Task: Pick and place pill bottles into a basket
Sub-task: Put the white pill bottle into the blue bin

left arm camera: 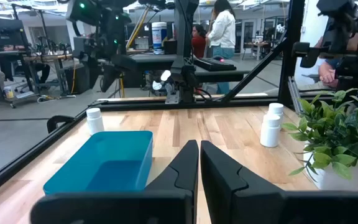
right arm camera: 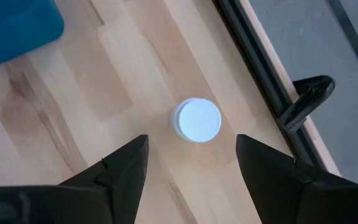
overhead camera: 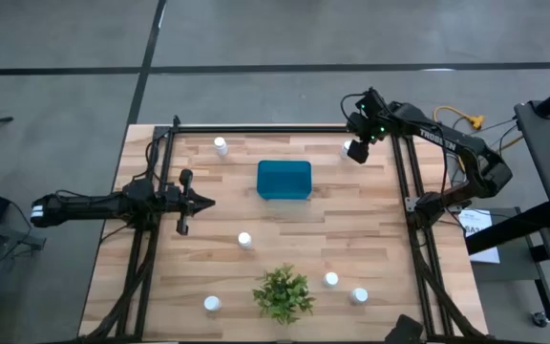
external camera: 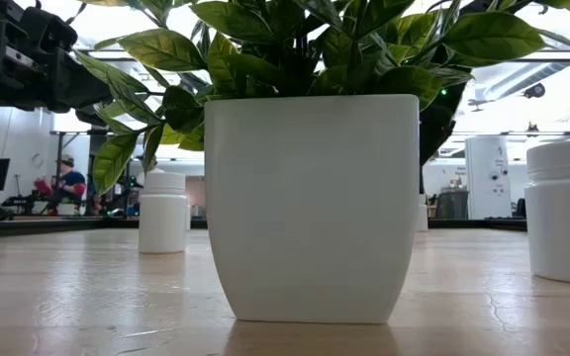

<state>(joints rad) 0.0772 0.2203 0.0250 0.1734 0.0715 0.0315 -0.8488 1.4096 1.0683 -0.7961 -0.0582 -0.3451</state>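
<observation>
Basket [overhead camera: 284,180] empty, all six bottles on the desk [overhead camera: 370,239]; right gripper [right arm camera: 191,163] spread above one bottle [right arm camera: 196,119], left gripper [left arm camera: 199,163] pressed together.

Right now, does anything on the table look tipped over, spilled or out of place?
Nothing stands out. The pill bottles in view stand upright with caps on, scattered around the basket, which sits flat. The right gripper hangs open above one bottle.
</observation>
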